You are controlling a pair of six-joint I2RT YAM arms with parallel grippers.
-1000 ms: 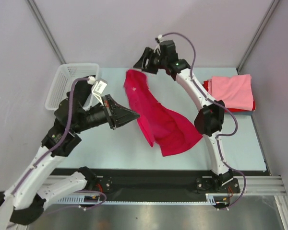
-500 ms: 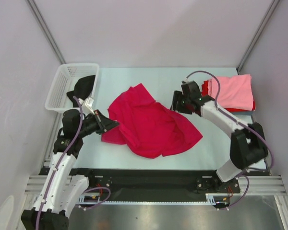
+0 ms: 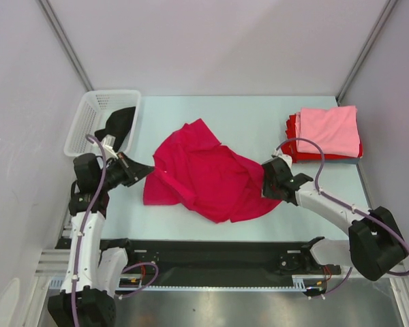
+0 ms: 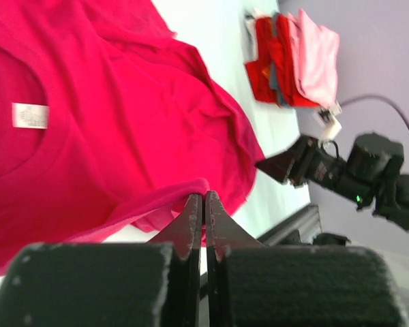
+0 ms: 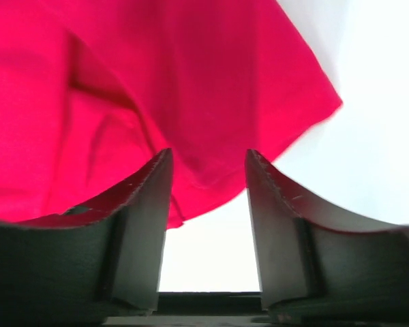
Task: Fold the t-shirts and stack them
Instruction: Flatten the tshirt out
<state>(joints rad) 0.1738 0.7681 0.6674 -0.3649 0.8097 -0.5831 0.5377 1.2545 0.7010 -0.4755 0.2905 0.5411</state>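
Observation:
The crimson-red t-shirt lies crumpled on the middle of the table. It fills the left wrist view and the right wrist view. My left gripper is at the shirt's left edge. Its jaws are shut, with a fold of the shirt's hem pinched at the tips. My right gripper is low at the shirt's right edge. It is open, with the shirt's edge lying just beyond the fingertips. A light pink folded t-shirt tops a red folded one at the back right.
A white basket stands at the back left and holds a black t-shirt. The folded stack and the right arm show in the left wrist view. Grey walls enclose the table.
The shirt, held up and stretched between both grippers, has come down onto the table in a heap. Both arms have lowered, the left moving left and the right toward the near edge. The right gripper has let go.

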